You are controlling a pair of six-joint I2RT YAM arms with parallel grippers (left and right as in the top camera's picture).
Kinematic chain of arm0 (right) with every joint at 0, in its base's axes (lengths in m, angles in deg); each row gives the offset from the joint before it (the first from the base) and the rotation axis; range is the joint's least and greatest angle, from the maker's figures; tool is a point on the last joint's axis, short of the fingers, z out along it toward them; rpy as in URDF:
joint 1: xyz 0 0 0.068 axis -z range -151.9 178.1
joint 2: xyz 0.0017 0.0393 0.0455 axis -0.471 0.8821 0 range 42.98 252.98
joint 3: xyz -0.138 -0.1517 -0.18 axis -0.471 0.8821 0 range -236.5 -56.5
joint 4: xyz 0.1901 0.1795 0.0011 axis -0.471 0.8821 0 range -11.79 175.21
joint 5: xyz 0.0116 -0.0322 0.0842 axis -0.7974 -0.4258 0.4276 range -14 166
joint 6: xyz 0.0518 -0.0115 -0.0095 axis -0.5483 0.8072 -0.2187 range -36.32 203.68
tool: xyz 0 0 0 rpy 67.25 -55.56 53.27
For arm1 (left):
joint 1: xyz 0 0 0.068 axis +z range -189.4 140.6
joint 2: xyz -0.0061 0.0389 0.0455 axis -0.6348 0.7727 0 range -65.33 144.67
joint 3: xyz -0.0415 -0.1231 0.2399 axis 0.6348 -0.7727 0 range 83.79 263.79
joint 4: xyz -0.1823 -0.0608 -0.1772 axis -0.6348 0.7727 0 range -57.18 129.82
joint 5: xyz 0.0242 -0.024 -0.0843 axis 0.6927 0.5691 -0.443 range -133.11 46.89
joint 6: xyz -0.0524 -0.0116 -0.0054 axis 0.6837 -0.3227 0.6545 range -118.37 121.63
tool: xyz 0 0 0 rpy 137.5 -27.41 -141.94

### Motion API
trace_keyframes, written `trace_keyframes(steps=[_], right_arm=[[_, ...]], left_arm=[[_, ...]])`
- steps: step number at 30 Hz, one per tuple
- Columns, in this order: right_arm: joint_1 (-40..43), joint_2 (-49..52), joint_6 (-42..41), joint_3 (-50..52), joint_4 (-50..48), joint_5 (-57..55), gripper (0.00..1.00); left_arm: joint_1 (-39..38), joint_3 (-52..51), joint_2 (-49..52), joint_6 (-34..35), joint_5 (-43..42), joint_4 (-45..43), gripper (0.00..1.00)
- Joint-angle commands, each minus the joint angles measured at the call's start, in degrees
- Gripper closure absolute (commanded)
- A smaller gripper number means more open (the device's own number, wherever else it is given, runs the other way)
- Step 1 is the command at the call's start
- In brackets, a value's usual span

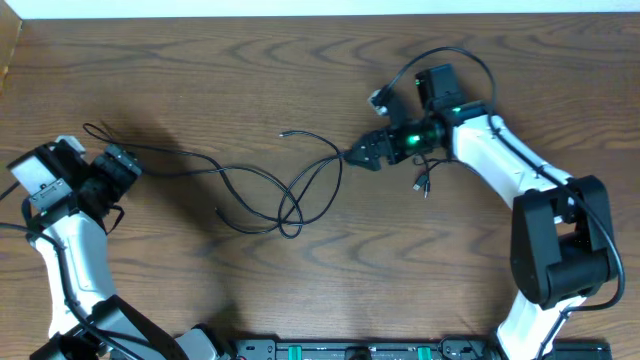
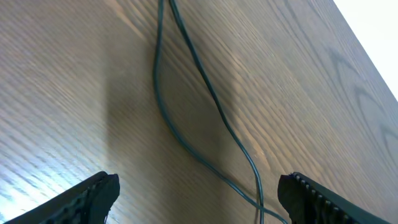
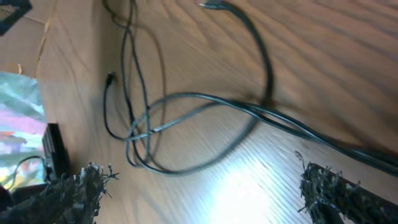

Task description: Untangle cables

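Where the cables (image 1: 290, 195) lie: middle of the wooden table (image 1: 200, 60), flat on the wood, between the two arms.
Cable run: thin black cords start by the left gripper, go right, cross one another in loose loops at centre, then converge toward the right gripper.
Loops: overlapping ovals. The right wrist view shows several cords crossing at one spot; cannot tell whether it is a true knot or cords only lying over each other.
Free end: one small plug (image 1: 284, 133) rests on the far side of the loops, apart from both grippers.
Left gripper (image 1: 128, 168): at the left end of the cables, jaws spread wide, released, nothing clamped.
Left wrist view: its fingers (image 2: 93, 193) sit at the lower corners, well apart. Two cords lie on the wood between them and cross near the lower edge, touching neither pad in view.
Right gripper (image 1: 362, 155): just right of the loops, tip where the cords come together. Jaws stand wide, released.
Right wrist view: its fingers (image 3: 329, 186) are well apart. A pair of cords passes just beside the right-hand one; contact there cannot be told.
Other lead: a short black lead (image 1: 421, 186) with a plug end lies on the near side of the right wrist; cannot tell whether it belongs to the tangle.
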Motion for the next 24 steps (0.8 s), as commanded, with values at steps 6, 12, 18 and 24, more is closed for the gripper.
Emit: trace_keyframes(steps=[6, 12, 18, 24], right_arm=[[-8.72, 0.28, -12.79, -0.07, -5.05, -5.81, 0.01], [-13.66, 0.28, -27.39, -0.07, -6.78, -15.54, 0.01], [-16.76, 0.28, -34.21, -0.07, -10.54, -16.87, 0.01], [-20.44, 0.66, -39.06, -0.07, -11.89, -22.77, 0.01]], left_arm=[[-6.49, 1.57, 0.11, -7.28, -0.74, 3.93, 0.13], [-12.31, 1.57, 0.11, -12.41, -0.72, 5.51, 0.13], [-16.06, 1.4, 0.13, -12.61, -0.68, 5.7, 0.13], [-17.46, -0.9, 0.13, -12.59, -0.7, 6.62, 0.13]])
